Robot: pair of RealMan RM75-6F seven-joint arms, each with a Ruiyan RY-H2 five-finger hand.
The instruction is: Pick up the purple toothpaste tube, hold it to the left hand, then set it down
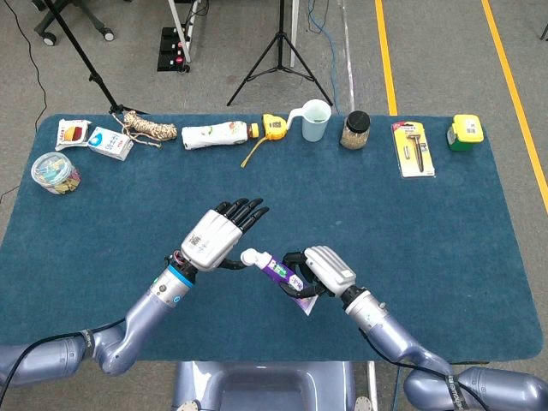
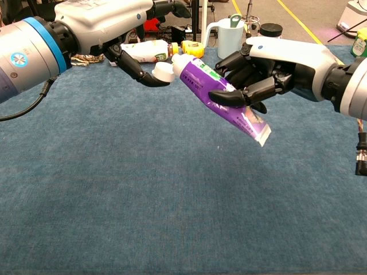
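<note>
The purple toothpaste tube (image 1: 278, 276) (image 2: 221, 101) with a white cap is lifted off the blue table, its cap pointing left. My right hand (image 1: 324, 271) (image 2: 269, 71) grips it around the middle. My left hand (image 1: 216, 239) (image 2: 114, 26) is just left of it, fingers spread and stretched forward, holding nothing. In the chest view its thumb reaches the tube's white cap (image 2: 163, 71); whether they touch I cannot tell.
Along the far edge of the blue table (image 1: 445, 231) lie a snack pack (image 1: 73, 133), a small box (image 1: 111, 143), a rope bundle (image 1: 150, 129), a white bottle (image 1: 216, 134), a yellow tape measure (image 1: 273, 127), a jug (image 1: 314, 120), a jar (image 1: 354, 130), a razor pack (image 1: 413, 148) and a yellow-green box (image 1: 465, 133). A clip tub (image 1: 55, 173) sits at the left.
</note>
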